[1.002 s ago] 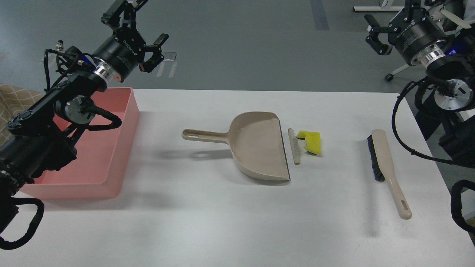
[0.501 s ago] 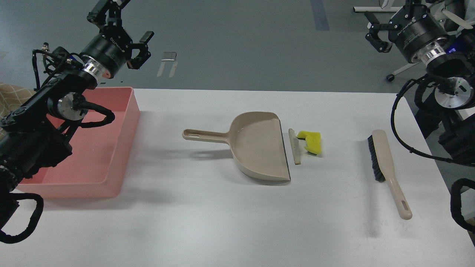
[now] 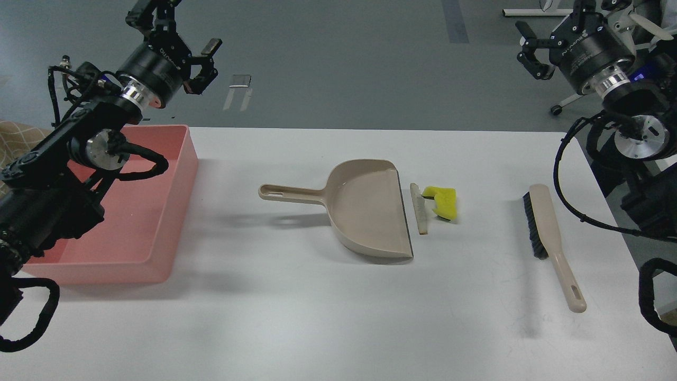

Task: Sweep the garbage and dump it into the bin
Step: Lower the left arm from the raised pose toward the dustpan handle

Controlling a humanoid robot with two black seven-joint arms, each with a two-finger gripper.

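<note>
While both scraps (image 3: 435, 205) lay beside the dustpan (image 3: 370, 209), nothing was swept; brush (image 3: 547, 235) untouched, bin (image 3: 158, 248) empty, both grippers, left (image 3: 174, 29) and right (image 3: 550, 39), spread empty.

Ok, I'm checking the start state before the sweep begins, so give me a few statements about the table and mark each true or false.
1. The dustpan lies with its handle toward the pink bin. True.
2. The yellow sponge piece is already inside the dustpan. False: it lies on the table just outside the pan's open edge.
3. The bread slice lies between the dustpan's edge and the sponge piece. True.
4. The right pincer holds the brush. False: the brush lies alone on the table, and the pincer is raised beyond the table's far edge, open and empty.
5. The left pincer grips the dustpan handle. False: it is up in the air, open, above the bin's far end.
</note>
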